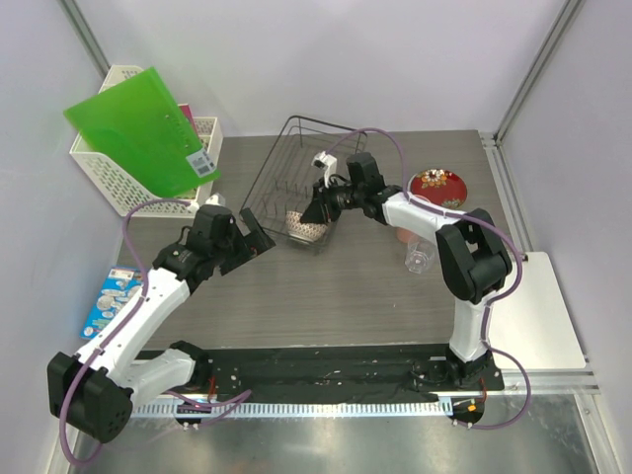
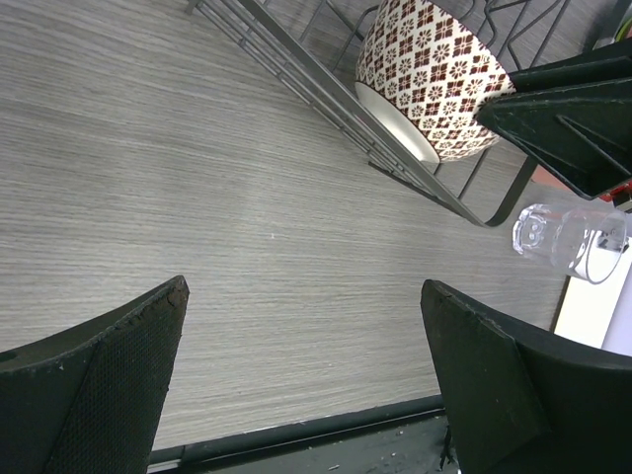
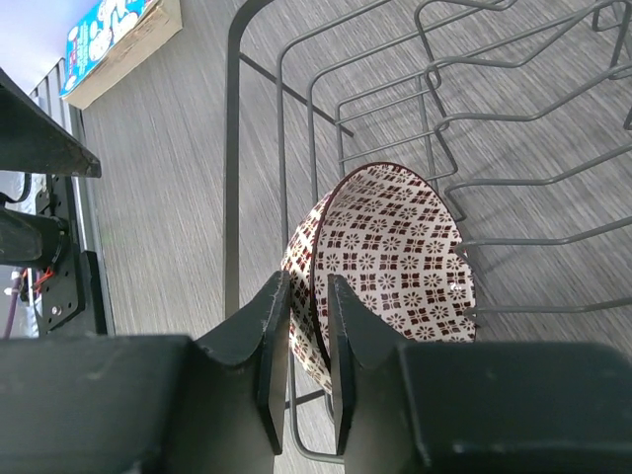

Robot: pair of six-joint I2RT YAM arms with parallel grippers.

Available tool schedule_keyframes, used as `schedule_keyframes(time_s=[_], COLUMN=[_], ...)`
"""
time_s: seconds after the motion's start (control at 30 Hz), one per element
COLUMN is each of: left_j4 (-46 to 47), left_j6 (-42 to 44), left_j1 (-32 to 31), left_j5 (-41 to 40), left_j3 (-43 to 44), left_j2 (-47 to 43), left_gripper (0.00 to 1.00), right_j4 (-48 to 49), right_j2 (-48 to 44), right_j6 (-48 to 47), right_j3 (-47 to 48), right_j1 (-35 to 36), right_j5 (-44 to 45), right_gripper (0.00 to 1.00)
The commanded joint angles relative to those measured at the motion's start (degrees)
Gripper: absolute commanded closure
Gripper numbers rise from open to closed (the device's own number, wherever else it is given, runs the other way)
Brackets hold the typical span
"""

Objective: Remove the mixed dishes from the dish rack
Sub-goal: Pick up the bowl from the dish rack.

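re bowl point(image 3: 395, 257): stands on edge at the near end of the dish rack point(image 3: 233, 178), hollow side toward the rack's middle, foot toward the near end wire. leans betw the upright tines.

re right gripper point(image 3: 308, 286): reaches into the rack from the right side and clamps on the bowl's rim, one finger inside, one outside, w/ only a slim gap betw them taken up by the rim. rack's end wire just beside the outer finger, tines close on the inner side, so tight room both ways. open above the rim.

re left gripper point(image 2: 304, 296): hangs w/ fingers wide apart, holds nothing, well above bare tabletop point(image 2: 148, 148) just left of the rack's near corner. not touching the rack. right gripper's fingers close by in the upper right of left wrist view.

re free room: broad open tabletop in front of the rack & betw the two arms.

right of rack: red plate point(image 1: 439, 186) flat near the far-right edge, clear cup point(image 1: 420, 257) nearer, just beside the right arm. white slab point(image 1: 543, 296) along the right edge.

left side: white lattice basket point(image 1: 109, 173) w/ green folder point(image 1: 148, 128) at the far-left corner, near the rack's left side but apart. booklet point(image 1: 112, 296) at the left edge, beside the left arm.
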Motion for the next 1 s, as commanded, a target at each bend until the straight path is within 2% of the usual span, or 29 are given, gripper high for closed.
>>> schedule_keyframes(time_s=[0.0, 0.2, 0.6, 0.77, 0.97], left_j4=[1.9, 1.8, 2.0, 2.1, 2.0], left_j6=[0.2, 0.2, 0.3, 0.4, 0.5], left_j1=[0.1, 0.1, 0.1, 0.1, 0.1], left_j5=[0.8, 0.6, 0.2, 0.3, 0.1], left_j3=[-0.1, -0.2, -0.2, -0.3, -0.4], left_j2=[-0.2, -0.2, 0.5, 0.5, 0.4], left_gripper=[0.00, 0.00, 0.00, 0.00, 0.00], right_j4=[-6.9, -8.3, -9.2, -8.2, -4.5], right_j2=[1.4, 1.2, 0.5, 0.3, 0.8], right_j6=[-1.8, -2.5, -4.1, -3.3, 0.9], right_j3=[-0.1, 0.9, 1.7, 2.0, 1.7], right_j1=[0.6, 0.3, -0.1, -1.2, -3.9], right_j5=[0.7, 3.1, 10.4, 9.3, 2.3], right_gripper=[0.94, 0.99, 0.99, 0.99, 0.99])
